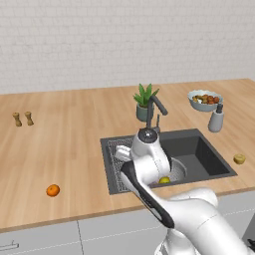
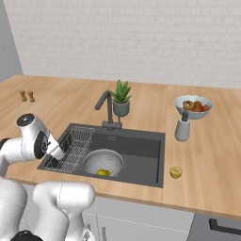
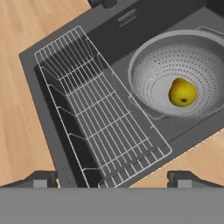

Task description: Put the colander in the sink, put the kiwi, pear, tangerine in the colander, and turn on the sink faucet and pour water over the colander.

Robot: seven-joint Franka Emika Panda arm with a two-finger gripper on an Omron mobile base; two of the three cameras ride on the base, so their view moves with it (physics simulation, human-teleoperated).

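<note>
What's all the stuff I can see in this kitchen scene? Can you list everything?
sink: one, dark grey, set in the wooden counter
wire rack: one, white, along one side of the sink
colander: one, silver, in the sink
pear: one, yellow-green, in the colander
tangerine: one, orange, on the counter
kiwi: one, tan-olive, on the counter beside the sink
faucet: one, dark grey, behind the sink
plant: one, green, by the faucet
fruit bowl: one, pale blue-grey
soap bottle: one, grey
shakers: two, brown
hand: open, over the rack
</note>
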